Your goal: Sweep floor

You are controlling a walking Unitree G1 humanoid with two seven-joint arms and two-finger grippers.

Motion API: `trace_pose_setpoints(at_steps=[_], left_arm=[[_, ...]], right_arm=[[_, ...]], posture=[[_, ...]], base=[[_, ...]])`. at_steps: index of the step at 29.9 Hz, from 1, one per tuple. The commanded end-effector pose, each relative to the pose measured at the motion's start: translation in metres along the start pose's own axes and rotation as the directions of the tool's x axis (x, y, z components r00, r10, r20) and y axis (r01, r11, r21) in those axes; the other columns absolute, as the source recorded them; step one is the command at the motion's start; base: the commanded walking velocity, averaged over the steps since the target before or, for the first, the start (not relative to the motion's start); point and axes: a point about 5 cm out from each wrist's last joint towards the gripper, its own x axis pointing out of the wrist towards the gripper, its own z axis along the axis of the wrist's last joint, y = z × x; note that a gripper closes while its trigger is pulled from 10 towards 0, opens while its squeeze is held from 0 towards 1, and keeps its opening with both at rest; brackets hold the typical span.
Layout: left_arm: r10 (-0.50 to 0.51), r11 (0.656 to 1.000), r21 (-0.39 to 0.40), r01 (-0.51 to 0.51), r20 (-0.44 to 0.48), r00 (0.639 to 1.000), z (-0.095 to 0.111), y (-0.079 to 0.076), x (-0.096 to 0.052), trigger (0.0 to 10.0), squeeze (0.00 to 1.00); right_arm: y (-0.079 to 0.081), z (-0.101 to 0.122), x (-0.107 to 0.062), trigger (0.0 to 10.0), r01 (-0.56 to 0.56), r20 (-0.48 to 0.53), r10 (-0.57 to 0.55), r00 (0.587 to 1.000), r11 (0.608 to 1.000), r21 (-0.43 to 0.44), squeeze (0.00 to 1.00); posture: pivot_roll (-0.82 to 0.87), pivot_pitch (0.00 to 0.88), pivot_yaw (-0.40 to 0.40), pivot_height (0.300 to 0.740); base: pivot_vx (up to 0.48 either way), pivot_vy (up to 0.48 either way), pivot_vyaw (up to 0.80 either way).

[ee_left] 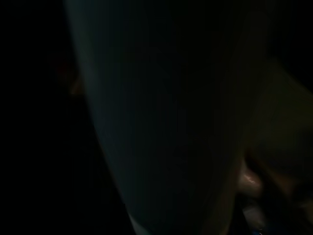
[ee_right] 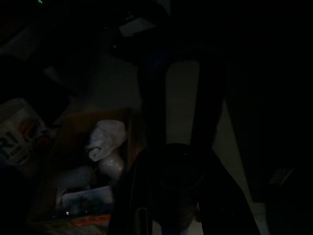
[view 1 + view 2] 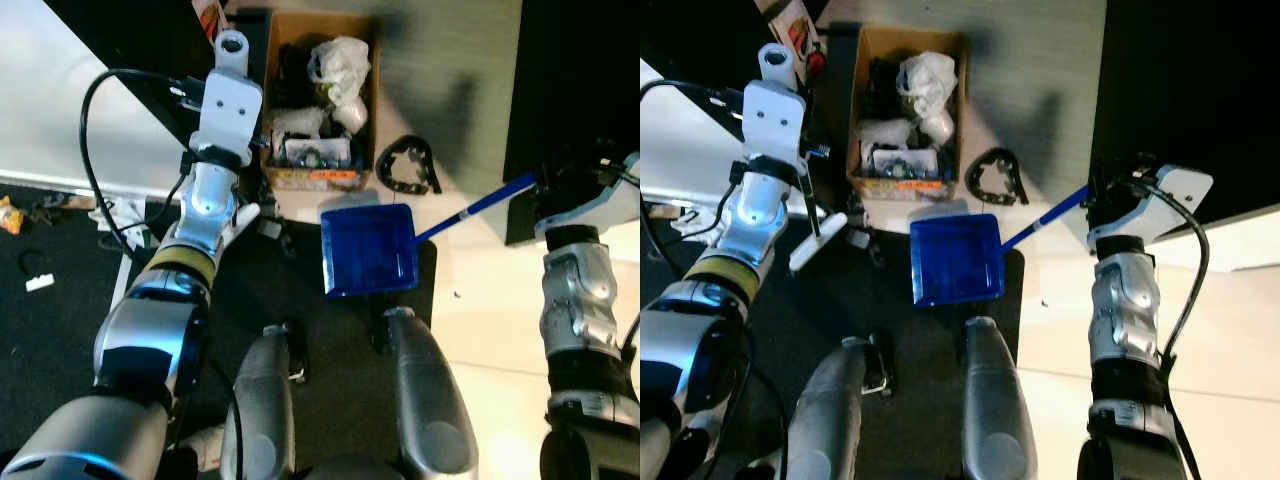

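Right gripper (image 3: 1102,203) fingers grip the blue dustpan (image 3: 955,258) handle beside the cardboard box (image 3: 906,110); left finger state unclear; next: bring brush to pan

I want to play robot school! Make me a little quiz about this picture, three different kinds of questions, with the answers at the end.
1. True or false: the blue dustpan lies on the dark mat.
2. Which arm's tool holds the dustpan's blue handle? A) left B) right
3. Fill in: the cardboard box of clutter stands just beyond the dustpan, and beside it on the floor lies a black ___.

Key
1. True; its front part rests on the mat.
2. B; the right tool is at the handle's end.
3. Chain, curled in a loop.
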Motion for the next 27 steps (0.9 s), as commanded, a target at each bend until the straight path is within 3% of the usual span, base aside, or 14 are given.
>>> trace_pose_setpoints(at_steps=[1, 2, 6, 8, 9, 10, 11, 12, 14, 15, 17, 18, 22, 27], left_arm=[[-0.073, 0.997, -0.036, 0.071, -0.041, 0.997, -0.004, -0.029, -0.004, 10.0, 0.0], [-0.073, 0.997, -0.036, 0.071, -0.041, 0.997, -0.004, -0.029, -0.004, 10.0, 0.0], [-0.122, 0.969, -0.226, 0.1, -0.084, 0.989, 0.003, -0.074, -0.003, 10.0, 0.0], [-0.126, 0.96, -0.26, 0.099, -0.089, 0.988, 0.005, -0.08, -0.003, 10.0, 0.0], [-0.134, 0.938, -0.332, 0.1, -0.082, 0.988, 0.012, -0.092, -0.001, 10.0, 0.0], [-0.134, 0.938, -0.332, 0.1, -0.082, 0.988, 0.012, -0.092, -0.001, 10.0, 0.0], [-0.148, 0.897, -0.428, 0.105, -0.069, 0.987, 0.021, -0.103, 0.003, 10.0, 0.0], [-0.148, 0.897, -0.428, 0.105, -0.069, 0.987, 0.021, -0.103, 0.003, 10.0, 0.0], [-0.158, 0.813, -0.567, 0.136, 0.01, 0.987, 0.051, -0.122, 0.017, 10.0, 0.0], [-0.158, 0.813, -0.567, 0.136, 0.01, 0.987, 0.051, -0.122, 0.017, 10.0, 0.0], [-0.134, 0.742, -0.646, 0.181, 0.122, 0.983, 0.086, -0.127, 0.033, 10.0, 0.0], [-0.134, 0.742, -0.646, 0.181, 0.122, 0.983, 0.086, -0.127, 0.033, 10.0, 0.0], [-0.04, 0.671, -0.715, 0.197, 0.23, 0.972, 0.121, -0.113, 0.052, 10.0, 0.0], [-0.004, 0.661, -0.721, 0.207, 0.272, 0.962, 0.135, -0.096, 0.063, 10.0, 0.0]], right_arm=[[0.002, -0.011, -0.012, 10.0, 0.012, -0.057, -0.009, 0.998, 0.999, 0.047, 0.0], [0.002, -0.011, -0.012, 10.0, 0.012, -0.057, -0.009, 0.998, 0.999, 0.047, 0.0], [0.005, -0.012, -0.02, 10.0, 0.016, -0.07, -0.013, 0.997, 0.999, 0.044, 0.0], [0.005, -0.012, -0.021, 10.0, 0.018, -0.072, -0.015, 0.997, 0.999, 0.042, 0.0], [0.002, -0.012, -0.021, 10.0, 0.031, -0.079, -0.028, 0.996, 0.999, 0.031, 0.0], [0.002, -0.012, -0.021, 10.0, 0.031, -0.079, -0.028, 0.996, 0.999, 0.031, 0.0], [-0.003, -0.013, -0.021, 10.0, 0.05, -0.089, -0.047, 0.995, 0.999, 0.023, 0.0], [-0.003, -0.013, -0.021, 10.0, 0.05, -0.089, -0.047, 0.995, 0.999, 0.023, 0.0], [-0.012, -0.017, -0.022, 10.0, 0.095, -0.111, -0.092, 0.99, 0.995, 0.016, 0.0], [-0.012, -0.017, -0.022, 10.0, 0.095, -0.111, -0.092, 0.99, 0.995, 0.016, 0.0], [-0.016, -0.023, -0.022, 10.0, 0.119, -0.135, -0.116, 0.984, 0.993, 0.017, 0.0], [-0.016, -0.023, -0.022, 10.0, 0.119, -0.135, -0.116, 0.984, 0.993, 0.017, 0.0], [-0.019, -0.036, -0.021, 10.0, 0.164, -0.188, -0.156, 0.97, 0.986, 0.026, 0.0], [-0.017, -0.042, -0.019, 10.0, 0.174, -0.204, -0.163, 0.965, 0.984, 0.037, 0.0]], posture=[[-0.22, 0.511, 0.015, 0.731], [-0.22, 0.511, 0.015, 0.731], [-0.23, 0.506, 0.022, 0.731], [-0.23, 0.506, 0.022, 0.731], [-0.23, 0.505, 0.023, 0.731], [-0.23, 0.505, 0.023, 0.731], [-0.22, 0.502, 0.025, 0.731], [-0.22, 0.502, 0.025, 0.731], [-0.19, 0.485, 0.03, 0.731], [-0.19, 0.485, 0.03, 0.731], [-0.15, 0.45, 0.034, 0.731], [-0.15, 0.45, 0.034, 0.731], [-0.09, 0.416, 0.041, 0.731], [-0.05, 0.379, 0.048, 0.731]], base=[[0.0, 0.0, 0.0], [0.0, 0.0, 0.0], [0.0, 0.0, 0.0], [0.0, 0.0, 0.0], [0.0, 0.0, 0.0], [0.0, 0.0, 0.0], [0.0, 0.0, 0.0], [0.0, 0.0, 0.0], [0.0, 0.0, 0.0], [0.0, 0.0, 0.0], [0.0, 0.0, 0.0], [0.0, 0.0, 0.0], [0.0, 0.0, 0.0], [0.0, 0.0, 0.0]])
